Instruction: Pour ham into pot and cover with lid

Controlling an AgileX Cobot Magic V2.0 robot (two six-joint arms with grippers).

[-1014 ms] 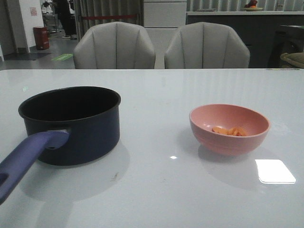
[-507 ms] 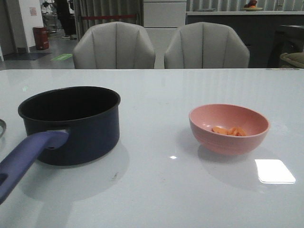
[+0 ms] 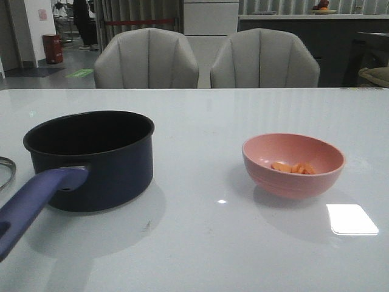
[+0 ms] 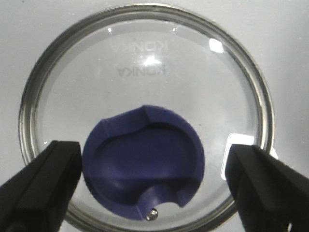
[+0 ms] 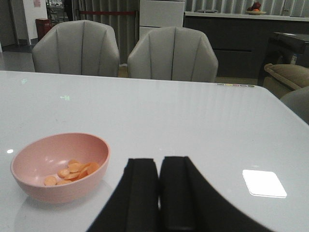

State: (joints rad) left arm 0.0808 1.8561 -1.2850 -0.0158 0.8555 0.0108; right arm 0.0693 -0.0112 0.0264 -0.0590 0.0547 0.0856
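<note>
In the front view only a thin curved sliver of the lid (image 3: 5, 172) shows at the far left edge, cut off by the frame, and neither arm appears there. The pot (image 3: 91, 159) hides its own floor behind a black inside, and its long purple-blue handle (image 3: 33, 204) runs off the near left corner. One pot, one lid, one pink bowl (image 3: 293, 164) and two grey chairs (image 3: 146, 59) behind the white table (image 3: 200, 243) can be counted; the ham (image 5: 71, 171) is a small heap of thin orange-pink slices, overlapping too much to count, lying in the bowl right of the pot and well apart from it. The left gripper (image 4: 149, 188) is spread wide, its fingers either side of the lid's dark-blue knob (image 4: 143, 164), touching nothing. The right gripper (image 5: 158, 193) has its fingers pressed together, empty, near the bowl.
</note>
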